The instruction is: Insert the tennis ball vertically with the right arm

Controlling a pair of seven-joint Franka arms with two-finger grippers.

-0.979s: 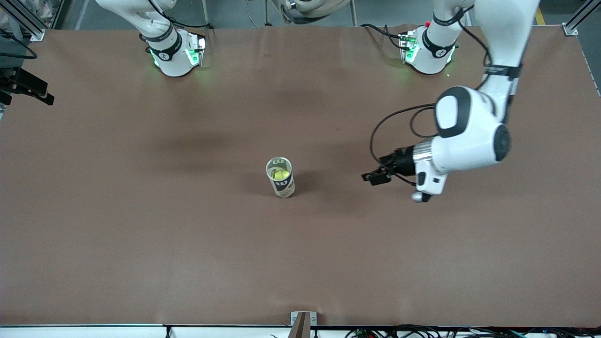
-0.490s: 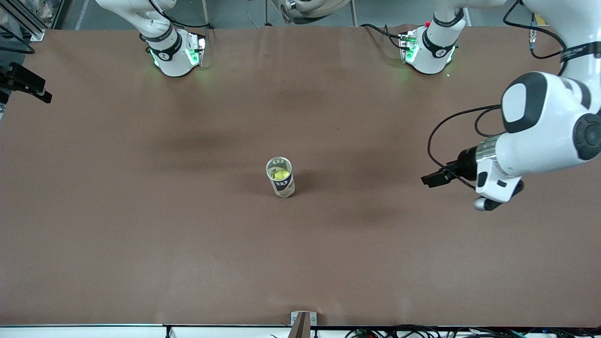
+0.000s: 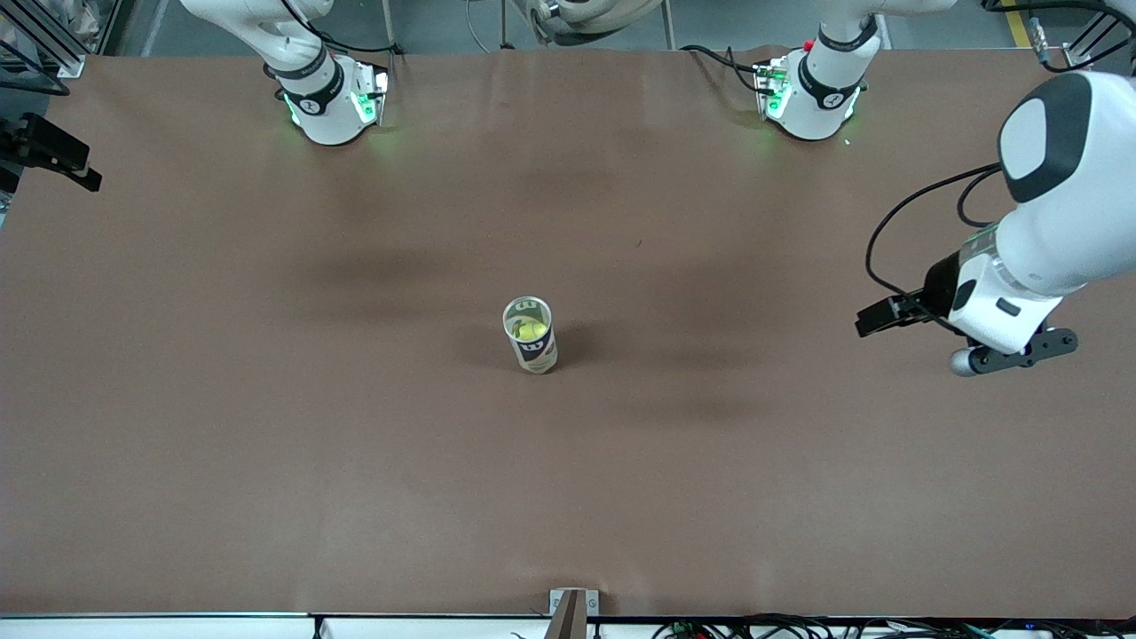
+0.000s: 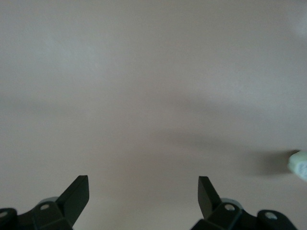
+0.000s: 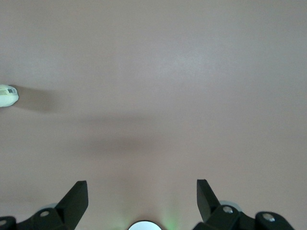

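The tennis ball (image 3: 532, 330) sits down inside a tall can (image 3: 531, 346) that stands upright in the middle of the brown worktop (image 3: 266, 444). It looks like the ball is already in, so nothing needs to hold it now. The can's open top faces up, which is why the yellow of the ball shows from above. The left gripper (image 3: 874, 318) hangs over the worktop toward the left arm's end, well apart from the can, and its fingers (image 4: 76, 196) are spread wide with nothing between them. The right gripper (image 5: 142, 199) is also spread wide and empty, over bare worktop near its own base. The front view cuts off most of the right arm, so only its base (image 3: 324, 98) and gripper fingers show there. The can is just a small pale bit at the edge of each wrist view. How deep the ball sits is hard to tell.
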